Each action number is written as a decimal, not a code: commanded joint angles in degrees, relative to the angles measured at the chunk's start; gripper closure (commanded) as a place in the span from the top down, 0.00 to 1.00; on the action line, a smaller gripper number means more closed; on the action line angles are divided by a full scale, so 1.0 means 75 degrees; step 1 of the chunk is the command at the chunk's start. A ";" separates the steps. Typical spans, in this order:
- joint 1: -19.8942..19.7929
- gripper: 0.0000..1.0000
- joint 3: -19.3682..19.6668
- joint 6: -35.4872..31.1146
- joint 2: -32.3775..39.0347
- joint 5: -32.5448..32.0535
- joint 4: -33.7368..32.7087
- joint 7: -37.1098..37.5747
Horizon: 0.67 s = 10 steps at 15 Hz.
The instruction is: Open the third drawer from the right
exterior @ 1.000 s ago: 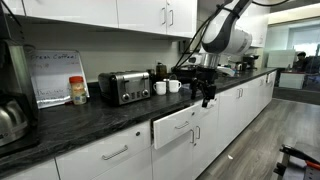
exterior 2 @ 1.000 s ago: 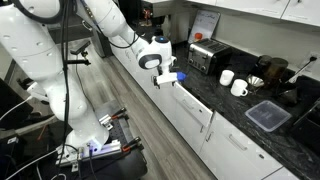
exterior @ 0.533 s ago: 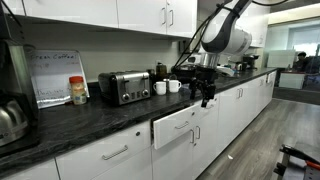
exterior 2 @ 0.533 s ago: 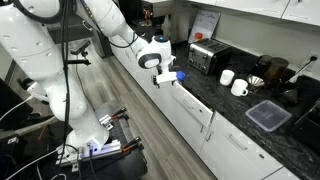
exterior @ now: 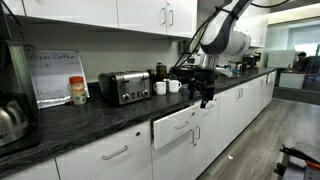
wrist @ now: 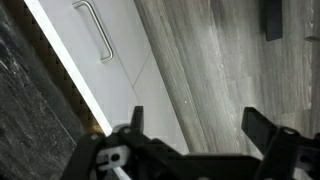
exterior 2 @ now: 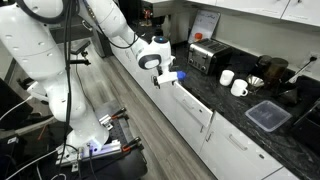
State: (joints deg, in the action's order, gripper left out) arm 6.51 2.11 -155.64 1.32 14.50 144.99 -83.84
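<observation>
The third drawer from the right is a shallow white drawer with a silver bar handle, and it stands pulled partway out of the cabinet row. It also shows in an exterior view. In the wrist view its white front and handle lie at the upper left, with a strip of tan wood along its edge. My gripper hangs just off the drawer's end near the counter edge, as the exterior view from the floor side also shows. In the wrist view my gripper is open, with floor and part of the white cabinet front between its fingers.
On the dark stone counter stand a toaster, two white mugs, a jar and a kettle. A clear plastic container lies further along. The robot's base and cables are on a stand above the wood floor.
</observation>
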 commanded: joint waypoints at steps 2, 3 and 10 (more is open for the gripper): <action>-0.0415 1.00 -0.0263 -0.0596 0.0573 -0.0096 -0.0230 -0.0696; -0.0478 1.00 -0.0282 -0.0746 0.0675 -0.0175 -0.0236 -0.0764; -0.0996 1.00 -0.0413 -0.2055 0.1704 -0.1516 -0.0445 -0.0585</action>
State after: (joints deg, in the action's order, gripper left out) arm 1.90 0.52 -167.26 9.97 7.57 143.74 -88.32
